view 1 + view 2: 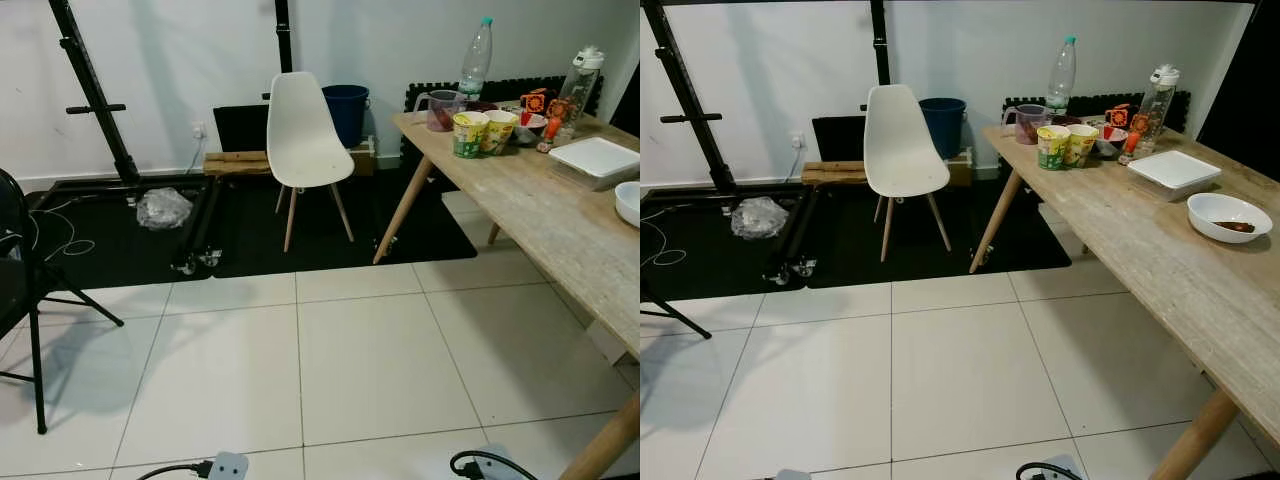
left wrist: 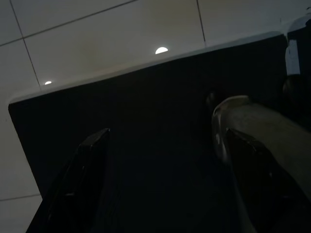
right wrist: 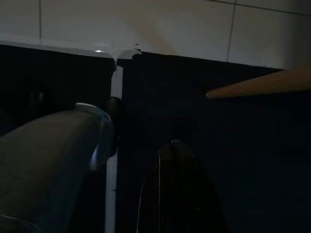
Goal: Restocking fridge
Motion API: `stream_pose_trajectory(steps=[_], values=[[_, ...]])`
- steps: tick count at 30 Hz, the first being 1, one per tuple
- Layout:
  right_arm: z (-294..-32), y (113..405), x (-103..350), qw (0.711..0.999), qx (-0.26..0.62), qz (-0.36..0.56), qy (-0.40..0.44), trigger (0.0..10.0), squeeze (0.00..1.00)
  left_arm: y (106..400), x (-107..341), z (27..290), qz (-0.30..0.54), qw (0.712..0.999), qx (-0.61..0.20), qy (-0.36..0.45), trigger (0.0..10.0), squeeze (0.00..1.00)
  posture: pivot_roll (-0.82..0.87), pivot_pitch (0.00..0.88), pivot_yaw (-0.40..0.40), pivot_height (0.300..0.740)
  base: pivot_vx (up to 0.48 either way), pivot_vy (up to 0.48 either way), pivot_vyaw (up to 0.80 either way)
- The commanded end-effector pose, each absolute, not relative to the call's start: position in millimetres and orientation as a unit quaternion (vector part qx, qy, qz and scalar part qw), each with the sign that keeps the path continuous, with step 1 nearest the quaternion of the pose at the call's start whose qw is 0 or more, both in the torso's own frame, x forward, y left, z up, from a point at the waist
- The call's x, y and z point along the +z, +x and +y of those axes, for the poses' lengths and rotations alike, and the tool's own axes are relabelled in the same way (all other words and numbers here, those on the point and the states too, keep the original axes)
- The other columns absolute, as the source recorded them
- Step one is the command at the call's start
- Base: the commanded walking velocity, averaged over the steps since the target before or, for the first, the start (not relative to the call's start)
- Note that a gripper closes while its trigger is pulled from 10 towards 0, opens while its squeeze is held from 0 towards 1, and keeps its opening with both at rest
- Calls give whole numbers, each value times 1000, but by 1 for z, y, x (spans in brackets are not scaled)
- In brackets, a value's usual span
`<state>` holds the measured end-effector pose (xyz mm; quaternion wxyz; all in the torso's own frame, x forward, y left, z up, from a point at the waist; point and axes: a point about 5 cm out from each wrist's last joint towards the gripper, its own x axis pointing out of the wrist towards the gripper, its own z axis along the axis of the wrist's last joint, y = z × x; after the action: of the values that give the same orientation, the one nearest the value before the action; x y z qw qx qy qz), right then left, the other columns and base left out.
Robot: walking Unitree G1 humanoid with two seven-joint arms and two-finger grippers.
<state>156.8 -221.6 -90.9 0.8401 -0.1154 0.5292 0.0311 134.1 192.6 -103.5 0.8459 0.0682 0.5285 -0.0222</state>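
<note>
Wooden table [image 1: 1160, 250] along the right carries a plastic bottle [image 1: 1061, 72], two noodle cups [image 1: 1065, 145], a white container [image 1: 1172, 168] and a bowl [image 1: 1228, 215] near its far end, white chair [image 1: 902, 150] beside it, fridge unseen; left gripper [image 2: 160, 160] hangs spread apart, right gripper's [image 3: 170, 184] state unclear.

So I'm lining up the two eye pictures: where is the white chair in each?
Left eye view: white chair stands upper centre, left of the wooden table.
Right eye view: nearer the upper left.
Shared landmark: the blue bin just behind the chair.
</note>
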Motion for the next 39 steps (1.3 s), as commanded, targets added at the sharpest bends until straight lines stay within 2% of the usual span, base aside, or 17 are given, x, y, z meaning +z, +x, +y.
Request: stream_pose_trajectory(steps=[1, 8, 14, 18, 22, 23, 25, 29, 34, 39], values=[[-217, 158, -91, 845, 28, 523, -106, 10000, 0, 130, -104, 200, 534, 842, -19, 74, 10000, 0, -59, 0, 36, 740, 0, 0, 0], [-208, 161, -92, 850, 25, 517, -94, 10000, 0, 133, -100, 215, 530, 844, -6, 81, 10000, 0, -75, 0, 65, 740, 0, 0, 0], [-219, 160, -90, 848, 26, 519, -109, 10000, 0, 144, -99, 202, 518, 853, -9, 65, 10000, 0, -47, 0, 46, 740, 0, 0, 0], [-219, 154, -93, 841, 31, 528, -116, 10000, 0, 149, -96, 205, 504, 862, 6, 48, 10000, 0, -47, 0, 38, 740, 0, 0, 0], [-217, 154, -93, 846, 22, 523, -103, 10000, 0, 134, -102, 205, 527, 848, 3, 52, 10000, 0, -35, 0, 58, 740, 0, 0, 0], [-214, 154, -93, 847, 17, 522, -96, 10000, 0, 131, -102, 207, 532, 845, -6, 59, 10000, 0, -91, 0, 107, 740, 0, 0, 0], [-212, 154, -94, 848, 14, 522, -91, 10000, 0, 129, -103, 209, 534, 843, -12, 64, 10000, 0, -91, 0, 107, 740, 0, 0, 0], [-216, 152, -94, 846, 13, 525, -93, 10000, 0, 128, -103, 209, 533, 844, 2, 55, 10000, 0, -53, 0, 52, 740, 0, 0, 0], [-220, 147, -95, 841, 16, 532, -101, 10000, 0, 140, -99, 208, 519, 853, 0, 56, 10000, 0, -44, 0, 52, 740, 0, 0, 0], [-218, 150, -94, 842, 21, 530, -103, 10000, 0, 140, -99, 207, 520, 852, -1, 56, 10000, 0, -46, 0, 48, 740, 0, 0, 0]])
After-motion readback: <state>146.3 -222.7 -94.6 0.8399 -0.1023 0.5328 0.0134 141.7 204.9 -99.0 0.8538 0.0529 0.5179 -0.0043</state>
